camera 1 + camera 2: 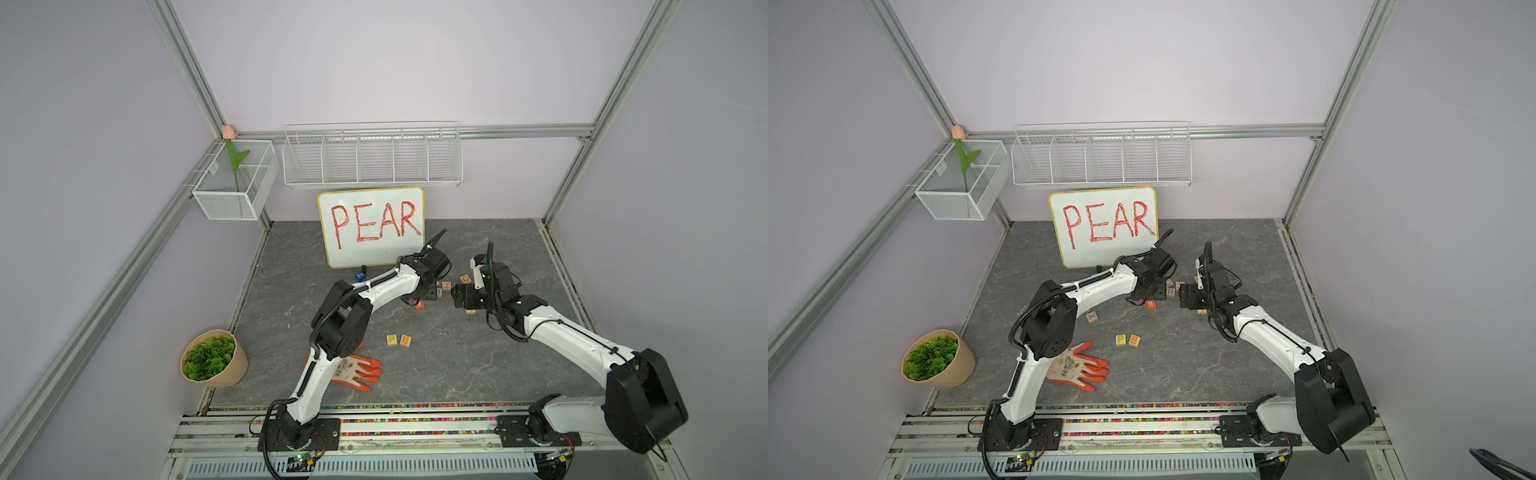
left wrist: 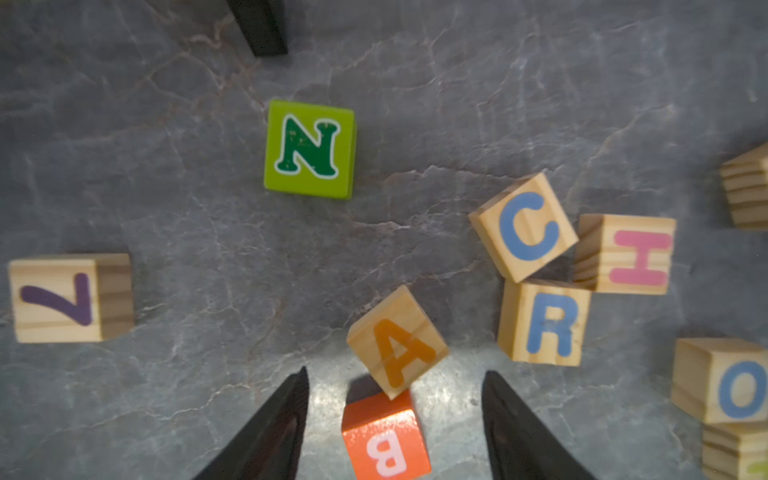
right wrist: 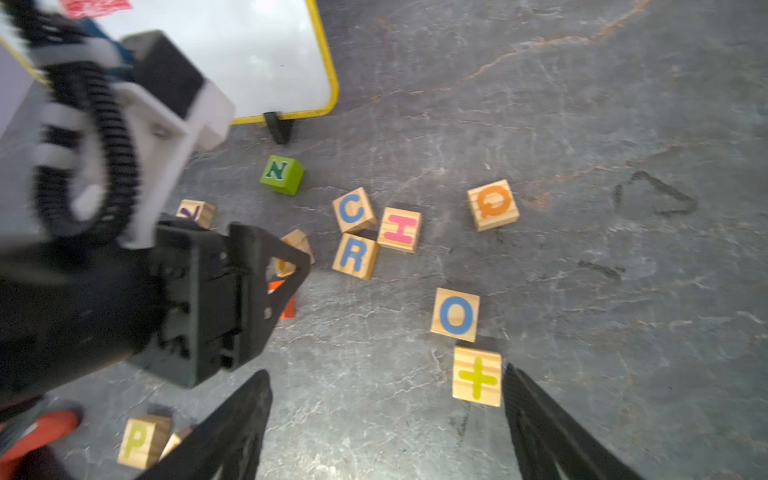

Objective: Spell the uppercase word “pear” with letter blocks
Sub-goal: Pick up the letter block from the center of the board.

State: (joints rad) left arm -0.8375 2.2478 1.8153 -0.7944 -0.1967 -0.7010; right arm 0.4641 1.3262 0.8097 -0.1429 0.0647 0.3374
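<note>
The left gripper hung over the grey table with its jaws open wider than a block and nothing held. In the left wrist view the A block sat tilted at the lower middle of the frame, between the two black fingers, with a clear gap on each side. Its lower corner overlapped the orange B cube; whether it leaned on that cube could not be told. Just right of it in the frame stood the R block, close under the C block, with the H block at its upper right corner. A green N cube lay apart at the upper middle, and a 7 block lay at the left edge.

The right gripper stood wide open and empty at the bottom of the right wrist view. A plus-sign block lay just beside the finger at the lower right of the frame, and an O block lay above that.

In both top views the P block and the E block sat side by side in the lower middle of the table, well apart from the scattered blocks under the grippers. The whiteboard, reading PEAR in red, stood at the back.
</note>
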